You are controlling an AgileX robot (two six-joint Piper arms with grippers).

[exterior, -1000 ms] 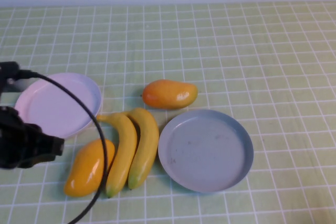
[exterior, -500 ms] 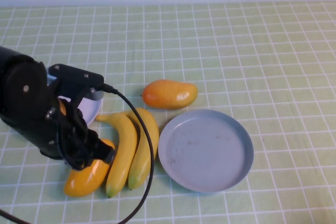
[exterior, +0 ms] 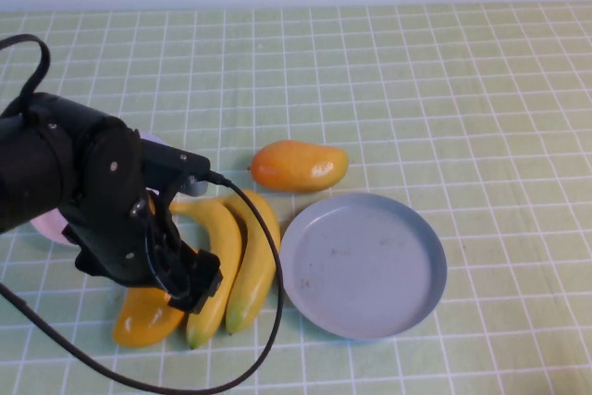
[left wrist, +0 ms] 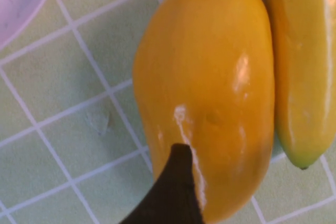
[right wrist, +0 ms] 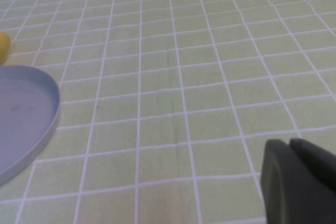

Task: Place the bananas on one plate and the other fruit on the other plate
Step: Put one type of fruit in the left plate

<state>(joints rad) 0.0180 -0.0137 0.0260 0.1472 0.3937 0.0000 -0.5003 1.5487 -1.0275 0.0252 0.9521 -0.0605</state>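
Note:
My left gripper [exterior: 183, 282] hangs low over the near mango [exterior: 141, 318], which lies on the cloth left of the two bananas [exterior: 218, 261] [exterior: 256, 256]. In the left wrist view the mango [left wrist: 210, 87] fills the frame with one dark fingertip [left wrist: 181, 182] against its side and a banana [left wrist: 302, 66] beside it; the jaws look open. The second mango [exterior: 299, 166] lies behind the empty grey-blue plate [exterior: 363, 265]. The pink-lilac plate [exterior: 44, 227] is mostly hidden behind the left arm. My right gripper [right wrist: 294, 153] is shut and empty, over bare cloth, out of the high view.
A green checked cloth [exterior: 416, 90] covers the table. The left arm's black cable [exterior: 268, 321] loops over the bananas. The right wrist view shows the grey-blue plate's rim [right wrist: 50, 114] and a sliver of the far mango [right wrist: 2, 45].
My left arm has swung in from the left edge, across the pink-lilac plate, and come down over the near mango. The fruit and plates have not moved.

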